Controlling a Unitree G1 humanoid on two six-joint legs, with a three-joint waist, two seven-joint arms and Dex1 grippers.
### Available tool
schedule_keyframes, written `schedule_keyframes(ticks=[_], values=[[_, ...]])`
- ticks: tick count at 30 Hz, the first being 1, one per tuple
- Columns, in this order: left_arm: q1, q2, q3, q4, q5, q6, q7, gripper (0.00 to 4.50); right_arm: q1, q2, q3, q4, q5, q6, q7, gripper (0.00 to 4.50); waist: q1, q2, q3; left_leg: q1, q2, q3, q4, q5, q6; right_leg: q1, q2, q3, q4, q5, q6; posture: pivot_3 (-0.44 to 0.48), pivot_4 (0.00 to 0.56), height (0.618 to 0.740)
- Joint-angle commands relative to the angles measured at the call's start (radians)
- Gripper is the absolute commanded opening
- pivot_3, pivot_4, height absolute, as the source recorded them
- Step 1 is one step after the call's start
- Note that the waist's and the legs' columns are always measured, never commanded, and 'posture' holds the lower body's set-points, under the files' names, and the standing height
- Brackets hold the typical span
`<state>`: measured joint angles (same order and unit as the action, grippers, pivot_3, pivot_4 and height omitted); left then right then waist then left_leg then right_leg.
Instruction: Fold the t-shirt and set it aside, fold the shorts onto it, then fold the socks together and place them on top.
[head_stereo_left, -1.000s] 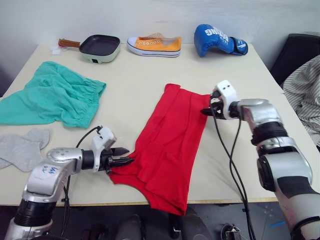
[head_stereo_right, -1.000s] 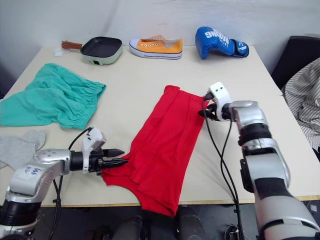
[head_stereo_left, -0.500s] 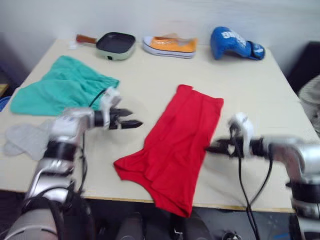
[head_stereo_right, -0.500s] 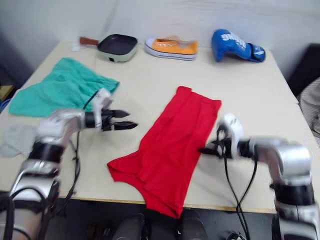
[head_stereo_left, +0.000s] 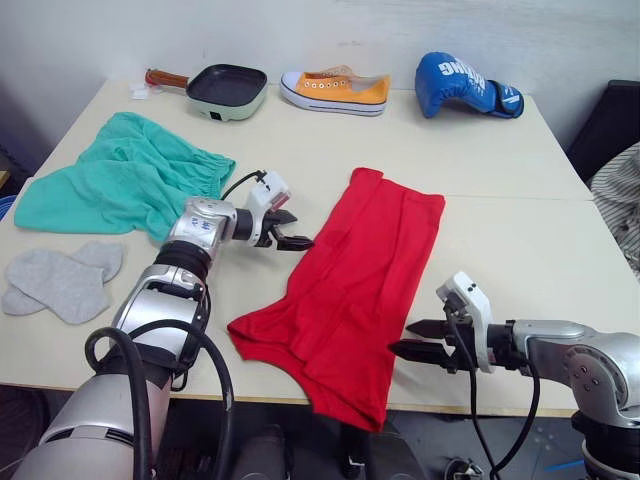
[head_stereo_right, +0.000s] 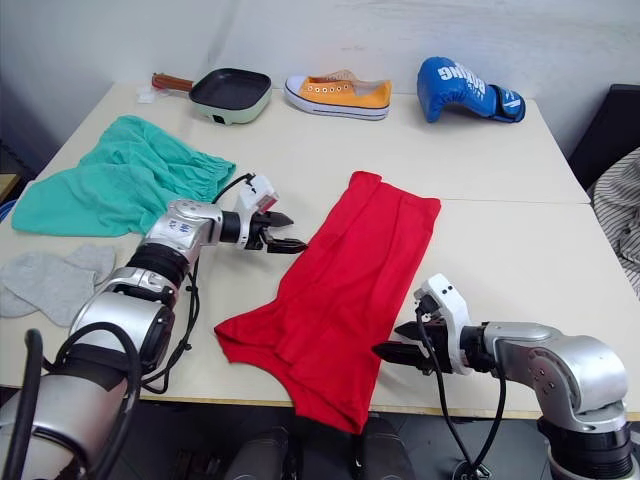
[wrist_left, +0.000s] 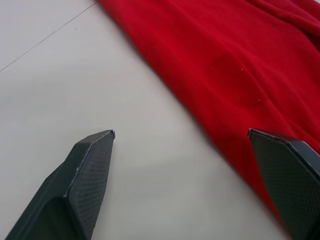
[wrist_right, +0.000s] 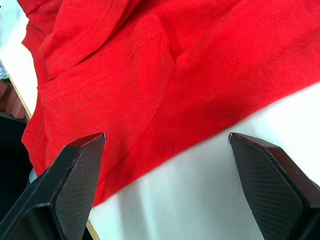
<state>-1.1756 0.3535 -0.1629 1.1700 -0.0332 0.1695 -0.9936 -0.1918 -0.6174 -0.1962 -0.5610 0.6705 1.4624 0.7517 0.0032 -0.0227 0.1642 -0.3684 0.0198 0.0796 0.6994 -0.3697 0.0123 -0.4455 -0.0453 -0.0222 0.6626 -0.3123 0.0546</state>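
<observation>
Silver jointed arms, white wrist modules, looping black cables, black textured pincer fingers (wrist_left: 87, 172).

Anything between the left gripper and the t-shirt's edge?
Nothing: the left wrist view shows bare table between the open left gripper and the t-shirt.

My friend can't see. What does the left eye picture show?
A red t-shirt lies folded lengthwise on a table, with the open left gripper and open right gripper at its sides. Green shorts, grey socks, a pan, shoe and boxing glove lie around.

Beige table (head_stereo_left: 520, 240) against a white wall (head_stereo_left: 300, 30), dark chair (head_stereo_left: 608, 125) beside.
</observation>
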Motion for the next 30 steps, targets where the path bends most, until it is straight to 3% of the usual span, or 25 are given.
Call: schedule_keyframes(ticks=[1,4,8,10,11,13,21,30], values=[[-0.046,-0.025,0.028,0.021,0.012,-0.030,0.019,4.47,0.018,0.029,0.028,-0.004,0.028,0.003,-0.034,4.01,-0.001,0.000,0.000,0.000,0.000,0.000,0.000,0.000,0.000,0.000,0.000,0.000,0.000,0.000,0.000,0.000,0.150,0.740],[-0.052,-0.041,0.040,0.039,0.016,-0.041,0.025,4.47,0.027,0.039,0.047,0.018,0.016,-0.022,-0.065,4.01,-0.007,0.000,0.000,0.000,0.000,0.000,0.000,0.000,0.000,0.000,0.000,-0.001,0.001,0.000,0.000,0.000,0.150,0.740],[-0.058,-0.057,0.052,0.059,0.021,-0.029,0.028,3.56,0.052,0.033,0.075,0.027,0.016,-0.064,-0.080,3.10,-0.007,-0.001,-0.001,0.001,0.000,0.000,0.000,0.000,0.000,0.000,0.001,0.000,0.000,0.000,0.000,0.000,0.150,0.740],[-0.057,-0.063,0.046,0.068,0.037,-0.028,0.040,3.00,0.056,0.031,0.084,0.032,0.017,-0.077,-0.088,3.09,-0.007,-0.001,-0.001,0.001,0.000,0.000,0.000,0.000,-0.001,0.000,0.001,0.000,0.000,0.000,0.000,0.000,0.150,0.740],[-0.056,-0.070,0.048,0.073,0.039,-0.021,0.043,3.00,0.055,0.032,0.088,0.035,0.016,-0.082,-0.094,3.09,-0.007,-0.001,-0.001,0.001,0.000,0.000,0.000,0.000,-0.001,0.000,0.001,0.000,0.000,0.000,0.000,0.000,0.150,0.740],[-0.056,-0.080,0.056,0.078,0.037,-0.014,0.035,2.49,0.050,0.035,0.090,0.043,0.017,-0.087,-0.104,2.74,-0.006,-0.002,-0.001,0.001,0.000,0.000,0.000,0.000,-0.001,0.000,0.001,0.000,0.000,0.000,0.000,0.000,0.150,0.740],[-0.054,-0.098,0.078,0.074,0.038,-0.015,-0.008,0.02,0.056,0.013,0.100,0.050,0.026,-0.114,-0.115,0.10,-0.005,-0.002,-0.001,0.001,0.000,0.000,0.000,0.000,0.000,0.000,0.001,-0.001,0.001,0.000,0.000,0.000,0.150,0.740],[-0.011,-0.068,0.093,0.046,0.038,-0.029,-0.040,0.01,-0.019,-0.084,0.134,0.137,0.024,-0.173,-0.042,0.04,-0.004,-0.002,-0.001,0.001,0.000,0.000,0.000,0.000,0.000,0.000,0.001,-0.001,0.001,0.000,0.000,0.000,0.150,0.740]])
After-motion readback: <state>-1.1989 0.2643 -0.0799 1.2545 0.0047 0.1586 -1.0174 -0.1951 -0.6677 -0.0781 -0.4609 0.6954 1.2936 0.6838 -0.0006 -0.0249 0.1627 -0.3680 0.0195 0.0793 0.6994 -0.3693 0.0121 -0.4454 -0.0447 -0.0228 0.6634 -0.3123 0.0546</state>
